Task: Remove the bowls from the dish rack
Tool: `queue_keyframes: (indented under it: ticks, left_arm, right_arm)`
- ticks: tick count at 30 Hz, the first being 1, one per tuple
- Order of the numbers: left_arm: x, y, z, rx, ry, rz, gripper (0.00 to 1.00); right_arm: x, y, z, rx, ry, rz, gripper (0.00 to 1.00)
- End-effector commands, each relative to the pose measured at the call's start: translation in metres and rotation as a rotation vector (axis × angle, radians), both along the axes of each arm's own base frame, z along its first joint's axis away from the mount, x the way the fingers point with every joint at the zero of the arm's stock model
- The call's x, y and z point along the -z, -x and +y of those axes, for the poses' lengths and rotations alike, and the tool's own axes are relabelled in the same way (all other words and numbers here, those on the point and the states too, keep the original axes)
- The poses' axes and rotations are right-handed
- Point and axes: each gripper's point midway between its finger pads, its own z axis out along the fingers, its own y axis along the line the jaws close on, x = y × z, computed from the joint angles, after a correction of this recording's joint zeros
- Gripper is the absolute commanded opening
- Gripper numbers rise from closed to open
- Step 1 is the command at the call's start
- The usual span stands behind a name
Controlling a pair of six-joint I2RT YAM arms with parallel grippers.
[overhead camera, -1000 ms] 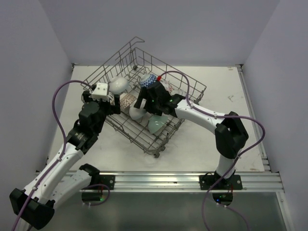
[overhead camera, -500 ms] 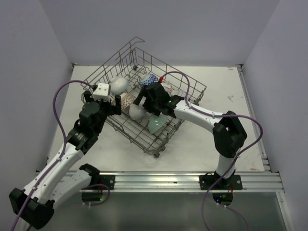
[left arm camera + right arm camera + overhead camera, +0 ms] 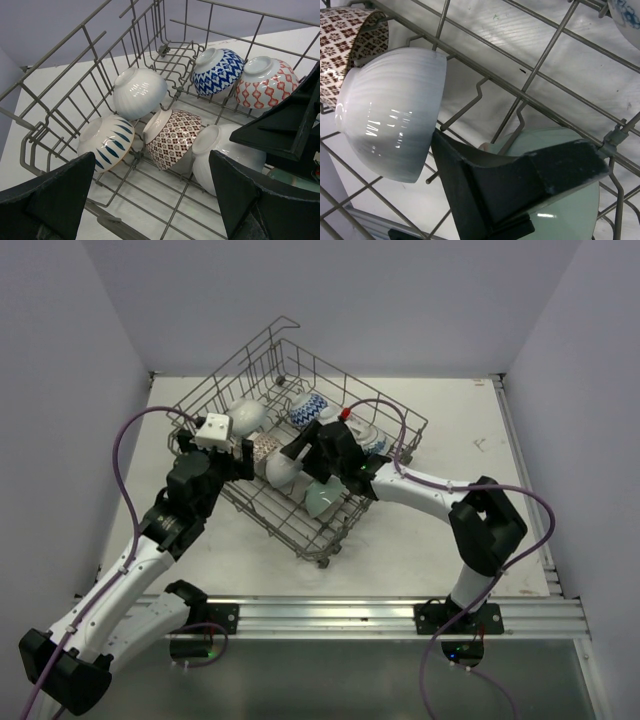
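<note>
Presumably the slick, brittle plain white bowl by the dish rack's near-left side is best pinched across its rim; the left gripper is spread apart, while the right gripper is mostly open, though whether it is closing cannot be told.

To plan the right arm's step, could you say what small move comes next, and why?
Probably close the right gripper on the plain white ribbed ceramic bowl: one finger lies at its rim, and it rests in the grey wire dish rack.
</note>
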Motion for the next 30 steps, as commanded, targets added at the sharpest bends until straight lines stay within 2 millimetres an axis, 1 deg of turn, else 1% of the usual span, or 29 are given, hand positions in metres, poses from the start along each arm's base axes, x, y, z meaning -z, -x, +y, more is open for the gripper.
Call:
queue_keyframes:
  ticks: [1,2,3,4,6,8,9,11,12,13,16,17,20,21,24,26,27,28,30]
  left_arm:
    - [-0.02,-0.001,-0.005,0.013,0.033,-0.04,1.0]
    - [-0.02,-0.001,-0.005,0.011,0.033,-0.04,1.0]
    - [-0.02,-0.001,-0.005,0.011,0.033,-0.04,1.0]
    - [-0.02,-0.001,-0.005,0.011,0.031,-0.04,1.0]
    - [-0.019,-0.002,-0.005,0.014,0.031,-0.038,1.0]
    - [-0.019,-0.002,-0.005,0.013,0.032,-0.037,1.0]
    - [-0.019,-0.002,-0.006,0.015,0.032,-0.037,1.0]
    - [-0.018,-0.002,-0.006,0.017,0.03,-0.036,1.0]
    - [-0.018,-0.002,-0.006,0.017,0.031,-0.035,1.0]
    - [-0.018,-0.002,-0.006,0.016,0.031,-0.035,1.0]
    - [-0.017,-0.002,-0.007,0.019,0.03,-0.032,1.0]
    - [-0.016,-0.002,-0.007,0.019,0.029,-0.03,1.0]
    - [-0.015,-0.003,-0.008,0.02,0.027,-0.026,1.0]
    - [-0.015,-0.003,-0.008,0.02,0.026,-0.024,1.0]
    - [-0.013,-0.004,-0.008,0.02,0.022,-0.02,1.0]
    - [-0.012,-0.004,-0.008,0.02,0.022,-0.018,1.0]
    - [-0.012,-0.004,-0.009,0.023,0.022,-0.016,1.0]
    - [-0.012,-0.004,-0.01,0.025,0.022,-0.016,1.0]
    - [-0.011,-0.004,-0.009,0.024,0.021,-0.013,1.0]
  right_arm:
    - [-0.012,0.019,0.037,-0.096,-0.154,-0.012,0.76]
    - [-0.014,0.021,0.037,-0.098,-0.164,-0.017,0.74]
    - [-0.012,0.024,0.035,-0.1,-0.168,-0.018,0.7]
    - [-0.021,0.024,0.036,-0.105,-0.191,-0.038,0.68]
    - [-0.022,0.025,0.033,-0.104,-0.19,-0.039,0.64]
    - [-0.028,0.028,0.033,-0.112,-0.204,-0.05,0.6]
    - [-0.028,0.03,0.032,-0.113,-0.211,-0.048,0.58]
    - [-0.035,0.031,0.032,-0.115,-0.24,-0.064,0.57]
    - [-0.034,0.033,0.03,-0.114,-0.242,-0.063,0.56]
    - [-0.037,0.032,0.03,-0.114,-0.252,-0.074,0.56]
    - [-0.038,0.036,0.027,-0.12,-0.268,-0.084,0.56]
    - [-0.035,0.038,0.027,-0.122,-0.266,-0.079,0.57]
    - [-0.036,0.038,0.027,-0.119,-0.281,-0.082,0.57]
    - [-0.035,0.042,0.029,-0.141,-0.293,-0.078,0.54]
    - [-0.036,0.043,0.029,-0.146,-0.305,-0.096,0.49]
    - [-0.037,0.043,0.029,-0.15,-0.319,-0.108,0.49]
    - [-0.032,0.043,0.027,-0.145,-0.319,-0.108,0.49]
    - [-0.036,0.042,0.028,-0.143,-0.337,-0.13,0.49]
    - [-0.029,0.04,0.027,-0.13,-0.36,-0.145,0.5]
